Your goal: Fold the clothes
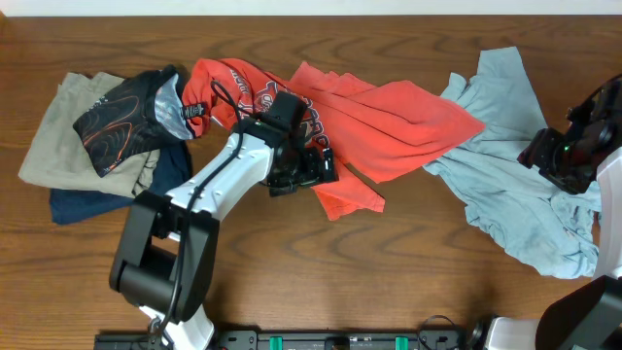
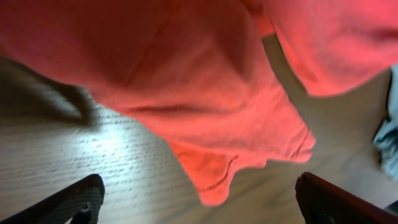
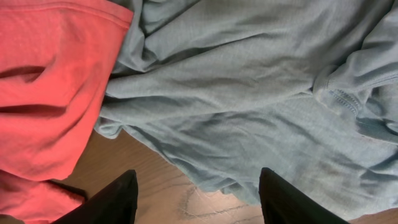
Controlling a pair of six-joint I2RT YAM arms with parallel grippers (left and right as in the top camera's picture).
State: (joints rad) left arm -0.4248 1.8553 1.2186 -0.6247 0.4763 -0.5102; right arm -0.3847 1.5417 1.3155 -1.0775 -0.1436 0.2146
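- The left gripper [image 2: 199, 198] hangs low over the table [image 1: 408, 282] with its fingers spread wide and nothing between them.
- Just ahead of it, roughly centred between the two fingers, lies a hemmed corner of the coral-red T-shirt [image 2: 217, 177]. The rest of the shirt is bunched up beyond and above that corner.
- The right gripper [image 3: 196, 194] also stands open and empty. The pale blue-grey shirt [image 3: 249, 93] fills the view directly ahead of it, and an edge of the coral shirt runs off to its left.
- From overhead, the coral shirt sprawls crumpled in front of the left gripper with the lettering partly buried. The blue-grey shirt spreads under and in front of the right gripper, and the two garments overlap where they meet.
- Far off to the left gripper's outer side sits a pile of other garments [image 1: 97, 146], khaki, navy and black-patterned.
- Both shirts look like thin, light knit that is limp and not at all fragile. I expect the fabric to sag, drag on the wood and pull its neighbour along where they overlap.
- The best hold is probably a doubled edge: the hem corner ahead of the left fingers, or a seam or collar on the blue-grey shirt.
- A pinch in the middle of a panel would likely gather a wad or two layers.
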